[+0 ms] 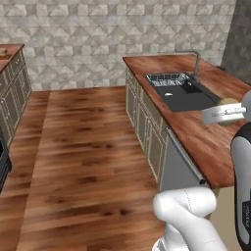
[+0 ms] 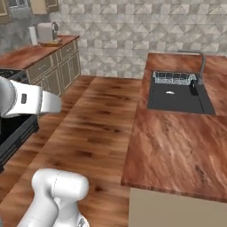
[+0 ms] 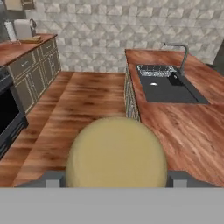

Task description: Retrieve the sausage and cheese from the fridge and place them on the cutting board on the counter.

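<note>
Closest to the hand camera, a round pale-yellow cheese was seen wedged between the two dark finger tips of the gripper, whose jaws were spread wide and clamped against its sides. It was held up in the air, near the edge of the counter. Beyond it, a dark sink with a wire rack and a faucet was set into that reddish-brown worktop. Wooden flooring was seen alongside.
</note>
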{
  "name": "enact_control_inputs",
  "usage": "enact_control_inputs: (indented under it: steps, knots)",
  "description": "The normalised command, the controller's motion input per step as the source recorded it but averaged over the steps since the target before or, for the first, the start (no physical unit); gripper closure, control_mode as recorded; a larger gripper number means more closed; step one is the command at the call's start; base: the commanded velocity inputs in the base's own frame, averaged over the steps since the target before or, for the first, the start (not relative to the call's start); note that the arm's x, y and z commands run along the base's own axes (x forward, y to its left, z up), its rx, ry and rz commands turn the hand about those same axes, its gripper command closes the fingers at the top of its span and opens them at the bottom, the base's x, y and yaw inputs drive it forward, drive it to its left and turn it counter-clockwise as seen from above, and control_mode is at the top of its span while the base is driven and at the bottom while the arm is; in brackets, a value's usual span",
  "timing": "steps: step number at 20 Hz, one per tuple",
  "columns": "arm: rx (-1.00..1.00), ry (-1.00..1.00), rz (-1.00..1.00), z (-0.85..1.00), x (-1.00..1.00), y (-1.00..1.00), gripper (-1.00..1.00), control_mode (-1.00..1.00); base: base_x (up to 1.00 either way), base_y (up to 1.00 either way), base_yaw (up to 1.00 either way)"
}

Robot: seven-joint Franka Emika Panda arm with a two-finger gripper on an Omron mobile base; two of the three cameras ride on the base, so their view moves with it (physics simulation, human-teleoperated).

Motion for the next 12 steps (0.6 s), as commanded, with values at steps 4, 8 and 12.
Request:
enact_control_inputs:
  steps: [4, 8, 12]
  knots:
    - [0.00, 0.00, 0.00, 0.00, 0.00, 0.00, 1.00, 1.00, 1.00, 0.32, -0.39]
    - [0.00, 0.00, 0.00, 0.00, 0.00, 0.00, 1.00, 1.00, 1.00, 0.60, -0.30]
    - [0.00, 0.00, 0.00, 0.00, 0.00, 0.00, 1.00, 1.00, 1.00, 0.89, -0.27]
